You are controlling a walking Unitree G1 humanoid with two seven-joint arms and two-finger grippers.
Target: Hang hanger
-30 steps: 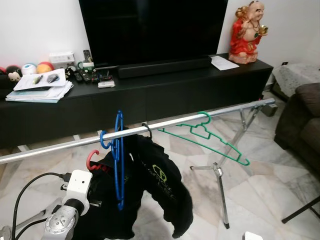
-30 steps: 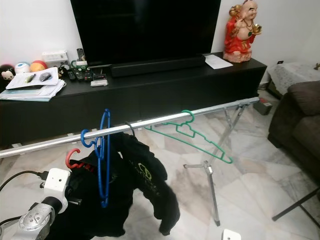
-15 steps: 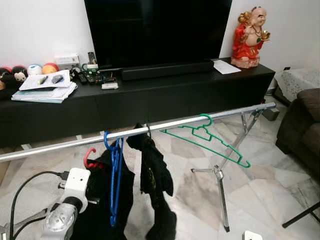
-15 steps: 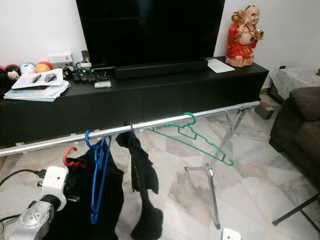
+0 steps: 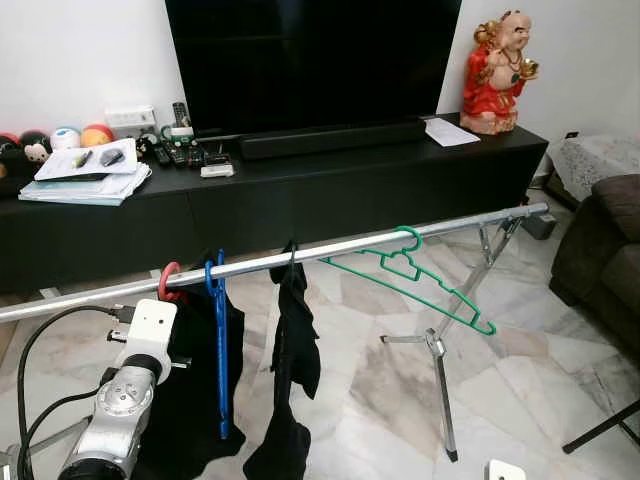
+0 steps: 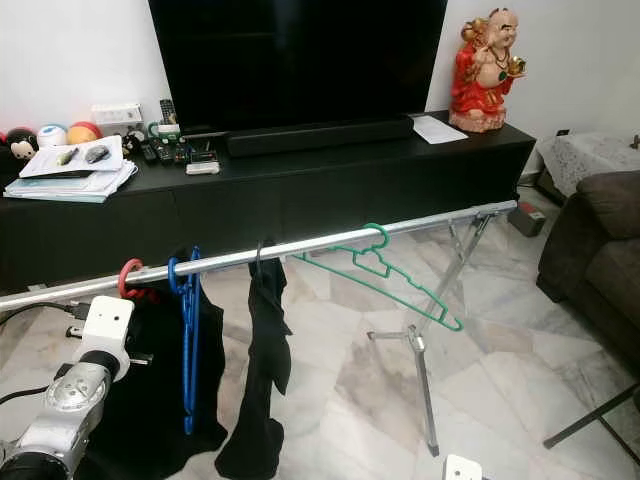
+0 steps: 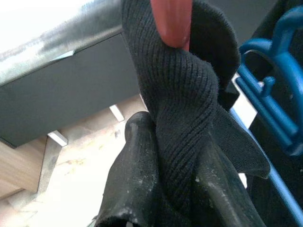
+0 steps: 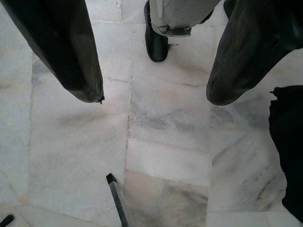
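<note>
A silver rail runs across the room on a folding stand. The red hanger's hook sits over the rail near its left end, carrying a black knit garment. In the left wrist view my left gripper is shut on the garment's collar just under the red hook. My left arm reaches up to it. A blue hanger, a black garment on a dark hanger and a green hanger hang further right. My right gripper hangs open above the floor.
A black TV cabinet with a large TV, papers, remotes and a red statue stands behind the rail. A dark sofa is at the right. Marble floor lies beyond the stand's legs.
The red hook has risen from below the rail onto it. The blue hanger and the middle black garment have swung edge-on. The camera shifted slightly.
</note>
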